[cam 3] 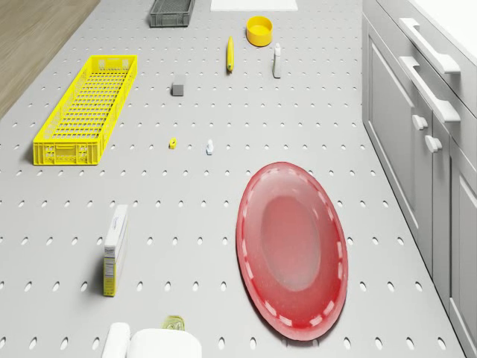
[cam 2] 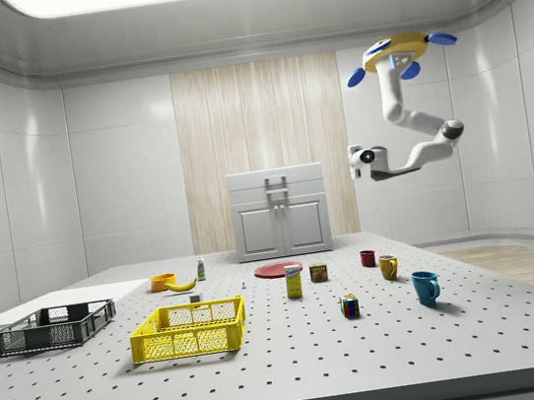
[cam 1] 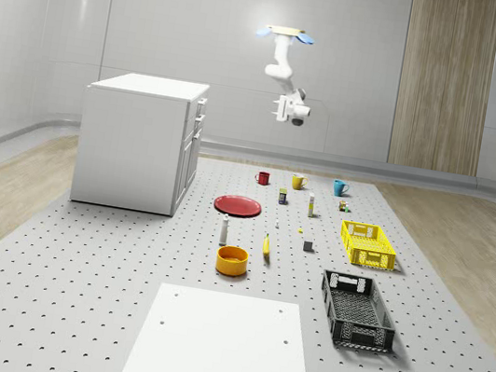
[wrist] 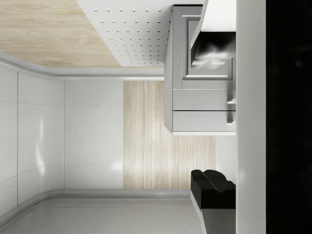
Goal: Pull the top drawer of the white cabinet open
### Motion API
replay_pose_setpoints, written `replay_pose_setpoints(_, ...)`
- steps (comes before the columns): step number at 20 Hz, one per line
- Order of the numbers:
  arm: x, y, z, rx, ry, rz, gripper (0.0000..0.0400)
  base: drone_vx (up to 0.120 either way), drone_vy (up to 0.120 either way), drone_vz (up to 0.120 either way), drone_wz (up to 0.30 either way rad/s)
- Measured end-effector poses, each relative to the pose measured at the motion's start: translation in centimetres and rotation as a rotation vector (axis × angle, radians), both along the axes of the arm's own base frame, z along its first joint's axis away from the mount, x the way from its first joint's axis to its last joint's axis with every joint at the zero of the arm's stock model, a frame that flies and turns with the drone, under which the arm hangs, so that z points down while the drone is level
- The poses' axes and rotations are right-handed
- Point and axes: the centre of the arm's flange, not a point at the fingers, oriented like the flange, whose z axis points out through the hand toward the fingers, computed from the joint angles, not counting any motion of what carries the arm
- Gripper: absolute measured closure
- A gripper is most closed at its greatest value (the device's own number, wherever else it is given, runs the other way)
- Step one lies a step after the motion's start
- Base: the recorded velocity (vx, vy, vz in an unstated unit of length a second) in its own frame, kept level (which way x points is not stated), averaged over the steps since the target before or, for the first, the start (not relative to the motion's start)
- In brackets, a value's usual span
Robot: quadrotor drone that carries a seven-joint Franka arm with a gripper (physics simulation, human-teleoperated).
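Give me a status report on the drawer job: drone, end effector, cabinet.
Drone hovering high, off the cabinet's drawer side. End effector in open air, touching nothing. White cabinet top drawer shut, handle untouched. Nothing in the way.

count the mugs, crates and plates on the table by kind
mugs: 3, red, yellow, blue
crates: 2, yellow, black
plates: 1, red
total: 6
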Motion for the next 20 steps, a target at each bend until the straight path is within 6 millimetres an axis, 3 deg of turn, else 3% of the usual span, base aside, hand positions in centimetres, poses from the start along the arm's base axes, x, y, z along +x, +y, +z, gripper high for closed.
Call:
replay_pose_setpoints(2, 0.00, 0.00, 0.00, 0.000, 0.000, 0.000, 0.0095, 0.120, -0.120, 0.100, 0.000)
replay_pose_setpoints(9, 0.00, 0.00, 0.00, 0.000, 0.000, 0.000, 0.0095, 0.120, -0.120, 0.000, 0.000)
replay_pose_setpoints(12, 0.00, 0.00, 0.00, 0.000, 0.000, 0.000, 0.0095, 0.120, -0.120, 0.093, 0.000)
replay_pose_setpoints(20, 0.00, 0.00, -0.01, 0.000, 0.000, 0.000, 0.0095, 0.120, -0.120, 0.000, 0.000)
